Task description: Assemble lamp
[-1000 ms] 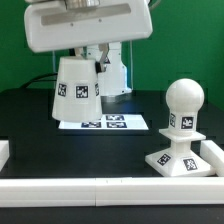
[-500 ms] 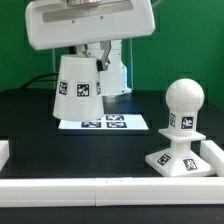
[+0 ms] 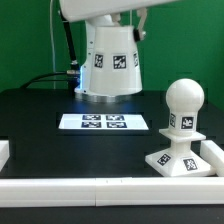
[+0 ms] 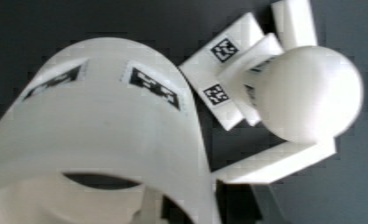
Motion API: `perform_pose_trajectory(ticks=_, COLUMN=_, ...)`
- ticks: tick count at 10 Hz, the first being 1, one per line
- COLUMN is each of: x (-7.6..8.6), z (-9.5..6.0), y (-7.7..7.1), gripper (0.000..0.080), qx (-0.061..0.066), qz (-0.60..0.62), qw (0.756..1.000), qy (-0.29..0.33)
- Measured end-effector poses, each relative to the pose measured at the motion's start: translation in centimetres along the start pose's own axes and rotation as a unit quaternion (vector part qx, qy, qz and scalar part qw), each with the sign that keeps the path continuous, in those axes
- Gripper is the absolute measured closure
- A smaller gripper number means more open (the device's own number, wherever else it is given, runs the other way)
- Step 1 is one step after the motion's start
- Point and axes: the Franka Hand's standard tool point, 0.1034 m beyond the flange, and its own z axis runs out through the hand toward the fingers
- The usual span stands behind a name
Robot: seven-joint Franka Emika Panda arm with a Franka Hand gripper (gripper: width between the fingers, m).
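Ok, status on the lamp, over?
Gripper closed on shade's top rim, shade held aloft above the marker board. Bulb upright in base. Nothing between shade and bulb.

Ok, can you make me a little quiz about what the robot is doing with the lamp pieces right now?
1. True or false: the bulb stands upright in the base.
2. Where is the shade? A) on the bulb B) lifted above the table C) lying on the marker board
3. Fill in: the base sits on the exterior view's ____ side.

Key: 1 true; 2 B; 3 right. The gripper itself is visible, pinching the shade's top rim.
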Motion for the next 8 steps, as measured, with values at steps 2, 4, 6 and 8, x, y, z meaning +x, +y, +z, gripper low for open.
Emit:
perform_pose_trajectory(ticks=2, x=0.6, z=-1.5, y=-3.6, gripper=0.0755, qx=0.004, qz=0.018, qw=1.0, qy=-0.003)
perform_pose_trajectory(ticks=4, x=1.0, z=-1.0, y=-5.8, gripper=0.0755, qx=0.003, qz=0.048, qw=0.999, qy=-0.003)
perform_pose_trajectory(ticks=6, x=1.4, z=-0.1, y=-6.9, gripper=0.0755, qx=-0.001, qz=0.066, qw=0.998, qy=-0.008)
perform_pose_trajectory(ticks=8, x=1.6, z=0.3, y=-6.9, gripper=0.0755, qx=-0.004, qz=0.068, qw=0.998, qy=-0.012)
